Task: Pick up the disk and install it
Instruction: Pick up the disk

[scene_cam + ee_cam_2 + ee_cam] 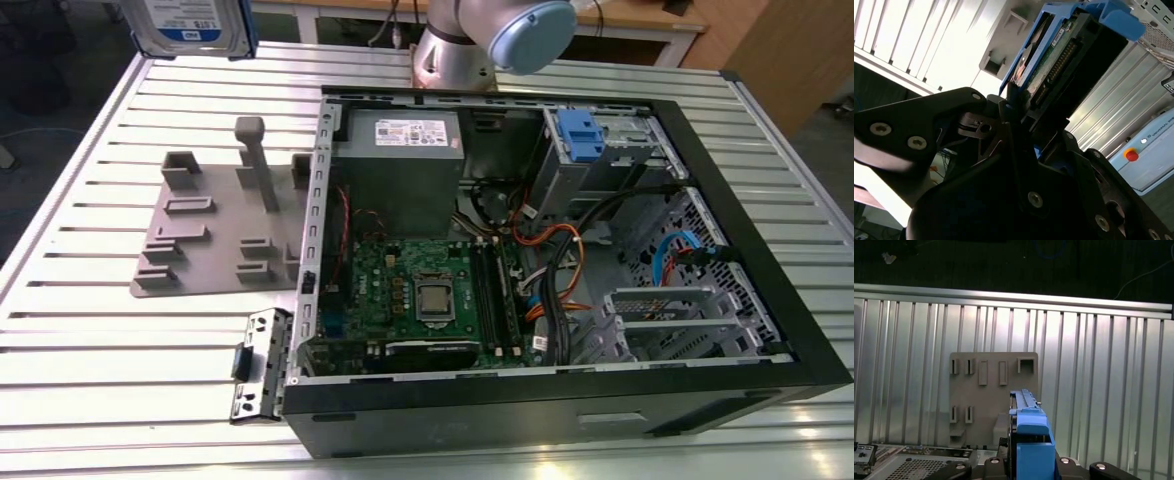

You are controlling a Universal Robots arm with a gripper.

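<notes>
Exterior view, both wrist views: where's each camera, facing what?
Exterior view: off the arm, high, looking down on the open computer case and slatted table; an arm joint shows.
Second wrist view: on the wrist, close along the gripper, shut on the disk.
First wrist view: on the wrist, looking past the disk at the grey fixture plate; gripper body shows.
Shared: all three show the disk.

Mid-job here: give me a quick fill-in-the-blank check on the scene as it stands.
1. The gripper is ____ on the disk.
2. The rail frame along the disk's edges is ____.
3. In the exterior view, the grey fixture plate lies on the table to the ____ of the open computer case.
Missing words: shut; blue; left.
</notes>
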